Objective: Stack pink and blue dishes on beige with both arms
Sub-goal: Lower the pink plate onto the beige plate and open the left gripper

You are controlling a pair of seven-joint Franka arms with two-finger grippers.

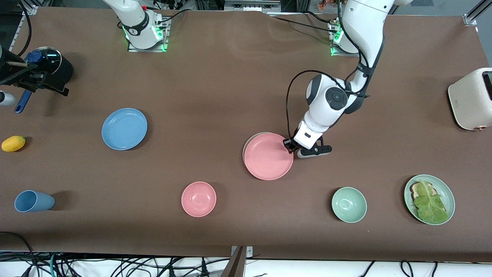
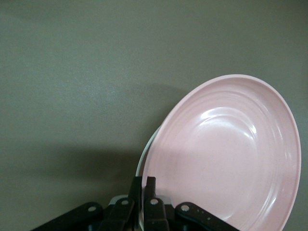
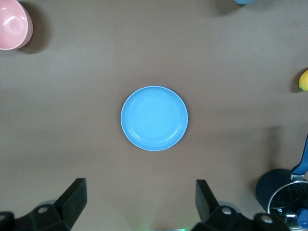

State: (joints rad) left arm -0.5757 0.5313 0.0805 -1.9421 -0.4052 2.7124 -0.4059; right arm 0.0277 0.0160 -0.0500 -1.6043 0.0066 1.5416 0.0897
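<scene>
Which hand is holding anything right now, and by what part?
The left hand pinches the glossy pink round plate by its rim, over the beige plate. The right hand is open, holding nothing.

The left gripper (image 1: 291, 146) grips the rim of the pink plate (image 1: 268, 157) at the edge toward the left arm's end of the table; that plate sits over the beige plate (image 1: 248, 141), which peeks out beneath. The right gripper (image 3: 139, 202) hangs spread high over the blue plate (image 1: 124, 128), which lies flat toward the right arm's end, well apart from the stack.
</scene>
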